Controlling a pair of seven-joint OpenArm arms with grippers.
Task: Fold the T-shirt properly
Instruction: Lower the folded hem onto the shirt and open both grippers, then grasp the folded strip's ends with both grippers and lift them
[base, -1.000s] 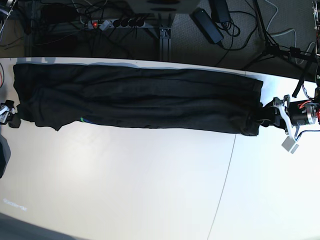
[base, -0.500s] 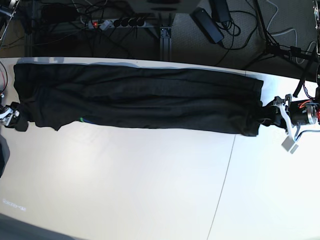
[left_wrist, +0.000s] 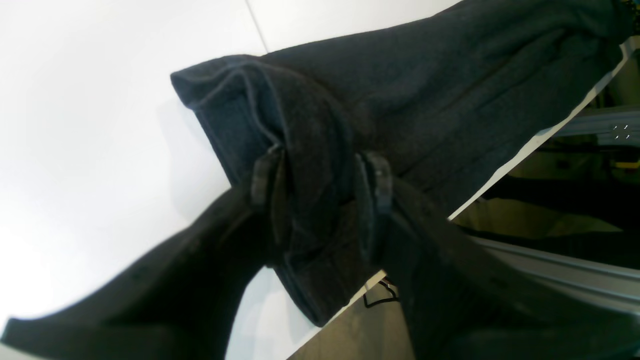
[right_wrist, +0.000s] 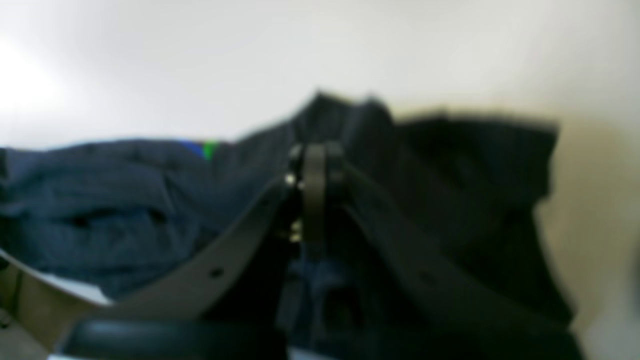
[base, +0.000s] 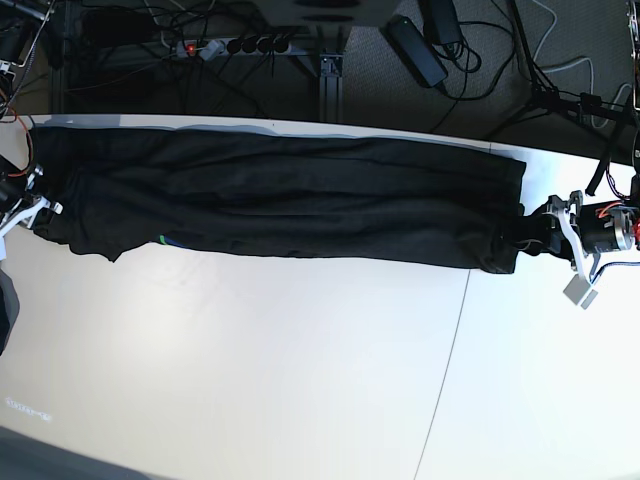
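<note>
The black T-shirt (base: 280, 205) lies folded into a long narrow strip along the far side of the white table (base: 250, 360). A small green and blue bit of print (base: 165, 239) peeks out at its near edge. My left gripper (base: 522, 237) is at the strip's right end, and in the left wrist view its fingers (left_wrist: 377, 182) are part open around a thick bunch of T-shirt cloth (left_wrist: 450, 100). My right gripper (base: 40, 205) is at the strip's left end. The right wrist view is blurred, but the right gripper's tips (right_wrist: 315, 165) meet on the dark cloth (right_wrist: 100, 190).
The table's far edge runs just behind the shirt, and below it are a power strip (base: 235, 45), a black adapter (base: 415, 50) and cables. A thin seam (base: 450, 350) crosses the tabletop. A white tag (base: 580, 290) hangs from the left arm.
The right gripper moved toward the far edge onto the shirt's left end and shut there. The left gripper stayed part open and in place.
</note>
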